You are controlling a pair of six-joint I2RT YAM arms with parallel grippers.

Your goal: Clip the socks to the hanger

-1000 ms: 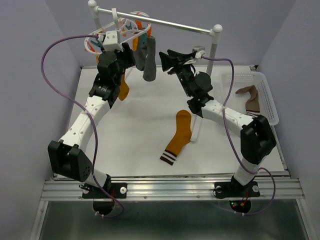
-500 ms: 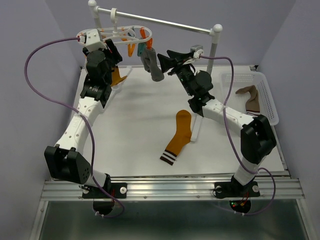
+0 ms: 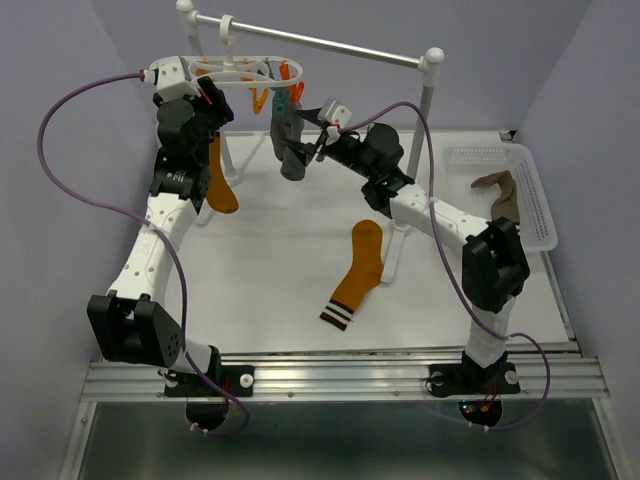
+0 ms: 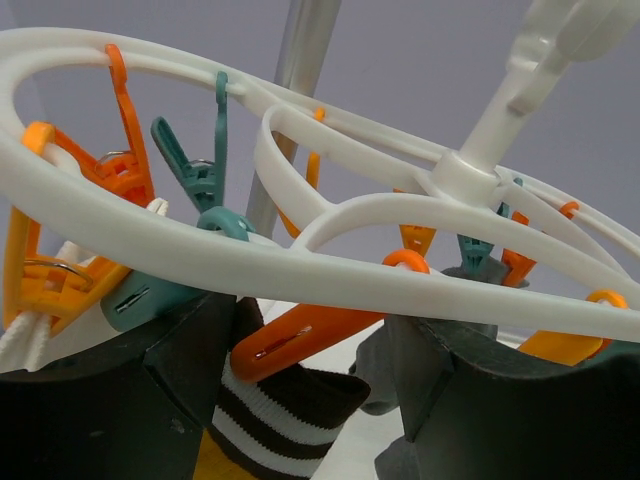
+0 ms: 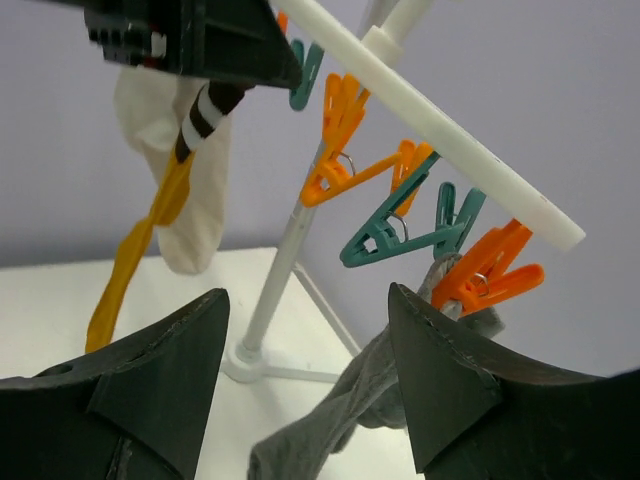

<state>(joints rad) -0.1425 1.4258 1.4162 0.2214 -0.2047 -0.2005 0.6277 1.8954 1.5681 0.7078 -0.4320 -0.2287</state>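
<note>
Jaws now spread and empty, the left gripper (image 4: 315, 335) straddles the orange sock (image 3: 220, 185) at its striped cuff, under a clip (image 4: 280, 345) on the hanger (image 4: 150, 230). The right gripper (image 5: 308, 298), also released, has moved in beside the clipped grey sock (image 5: 370, 400). Both socks look secured, while a loose sock (image 3: 362, 265) waits on the bench (image 3: 280, 250).

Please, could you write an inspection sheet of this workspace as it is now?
Surface: white table, one mustard sock lying flat on it.
Job's things: hanger hooked on the rail; grey sock, second mustard sock and white sock hang from its clips.
Clutter: basket holding a brown sock.
Grippers: left gripper and right gripper both open, just below the hanger.
Cables: purple cables loop from each wrist.
Surroundings: lilac walls; nothing else seen.
</note>
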